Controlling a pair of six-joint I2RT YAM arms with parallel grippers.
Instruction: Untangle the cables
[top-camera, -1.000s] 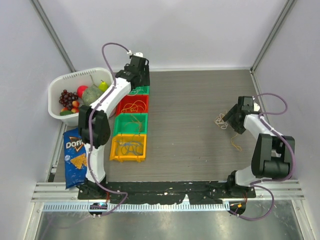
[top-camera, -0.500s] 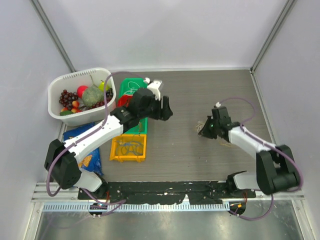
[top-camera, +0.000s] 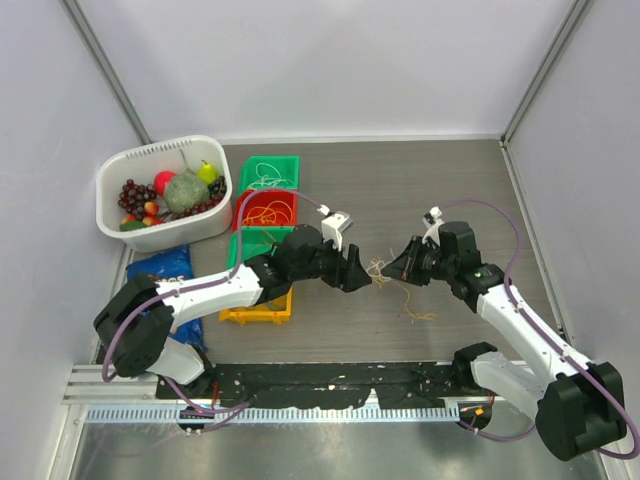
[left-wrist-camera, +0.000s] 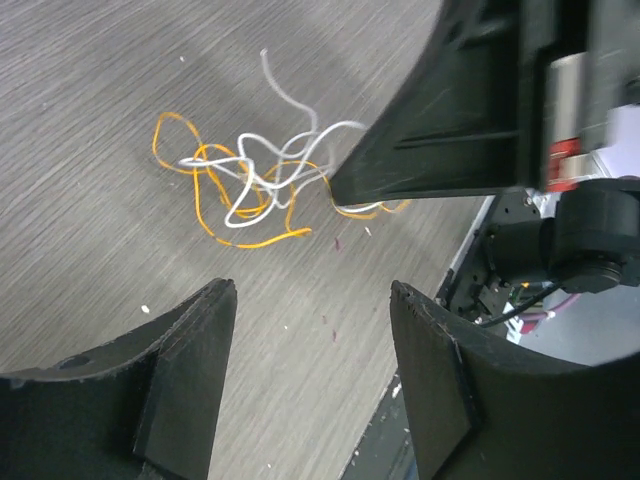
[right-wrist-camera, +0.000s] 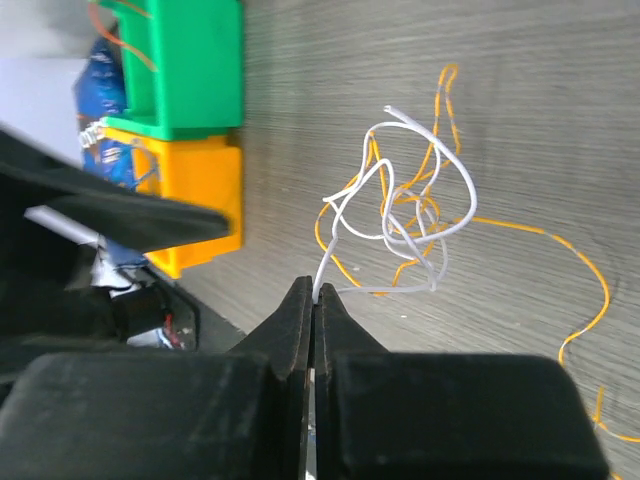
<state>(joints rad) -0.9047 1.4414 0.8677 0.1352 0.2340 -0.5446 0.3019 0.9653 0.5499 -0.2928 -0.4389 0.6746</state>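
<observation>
A small tangle of white and orange cables (top-camera: 378, 269) hangs above the middle of the table. My right gripper (top-camera: 392, 272) is shut on one end of the white cable (right-wrist-camera: 400, 200), pinched at the fingertips (right-wrist-camera: 314, 290). The orange cable (right-wrist-camera: 520, 230) is looped through the white one and trails off. My left gripper (top-camera: 364, 280) stands open just left of the tangle. In the left wrist view its fingers (left-wrist-camera: 312, 290) hold nothing, the tangle (left-wrist-camera: 255, 175) lies ahead of them, and the right gripper (left-wrist-camera: 450, 130) shows dark at the tangle's right edge.
A row of green, red, green and yellow bins (top-camera: 262, 235) with more cables stands left of centre. A white basket of fruit (top-camera: 160, 190) sits at the far left, a blue chip bag (top-camera: 160, 268) below it. A loose orange strand (top-camera: 415, 305) trails near the right arm.
The right gripper shut on the white cable and drew the tangle from the right side to above the table's middle. The left arm swung from the bins to the tangle.
</observation>
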